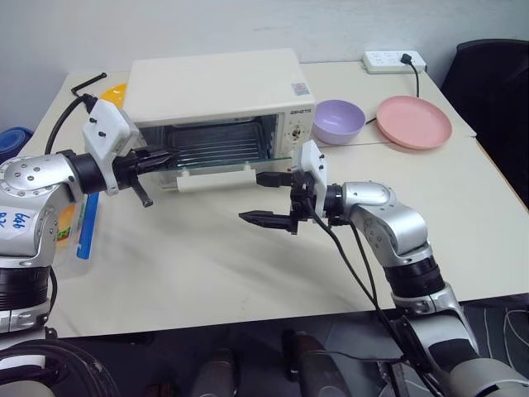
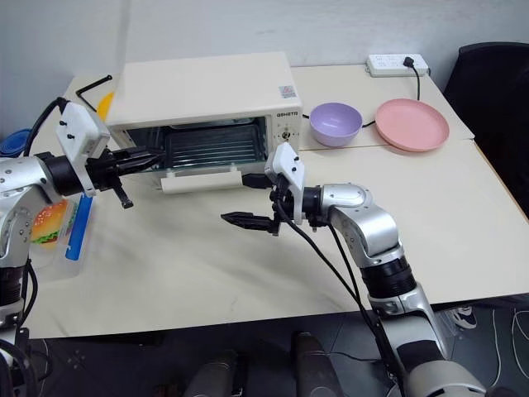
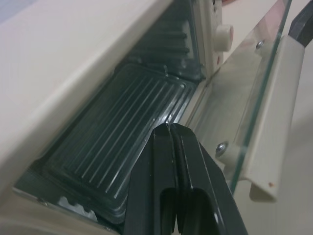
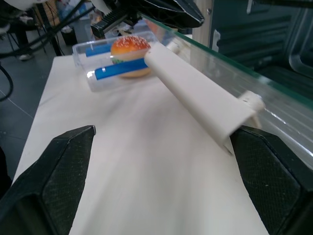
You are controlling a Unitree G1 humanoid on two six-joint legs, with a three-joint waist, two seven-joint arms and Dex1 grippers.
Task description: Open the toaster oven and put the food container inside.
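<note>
The cream tabletop [image 1: 207, 265] carries the toaster oven [image 1: 219, 87], its glass door dropped open; small dark lettering by its knobs is too fine to read. Left of the oven lies the food container [image 2: 58, 227], burger inside. The left pincer [image 1: 169, 155], clenched empty, reaches at the oven's mouth; the right pincer [image 1: 266, 198] gapes released before the door handle [image 1: 216, 179].

toaster oven [image 1: 219, 87] at table [image 1: 248, 273] rear, door dropped toward front | food container [image 2: 58, 227] left of oven at table's left edge | bowl [image 1: 338, 121] right of oven | plate [image 1: 414, 121] right of bowl | power strip [image 1: 394, 59] behind plate
</note>
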